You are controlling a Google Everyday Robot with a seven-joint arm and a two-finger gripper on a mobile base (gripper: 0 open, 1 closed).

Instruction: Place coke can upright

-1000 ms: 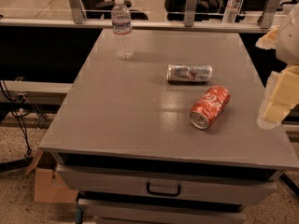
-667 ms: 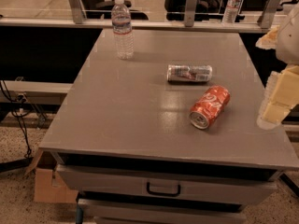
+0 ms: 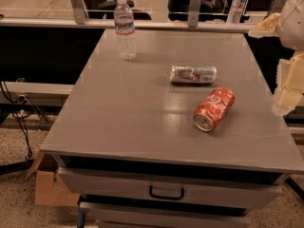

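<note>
The red coke can lies on its side on the grey table, right of the middle, its silver end facing the front. My gripper hangs at the right edge of the view, beyond the table's right side, to the right of the can and apart from it. Only part of it shows.
A slim silver can lies on its side just behind the coke can. A clear water bottle stands upright at the back left. A drawer with a black handle sits under the table front. A cardboard box is on the floor at left.
</note>
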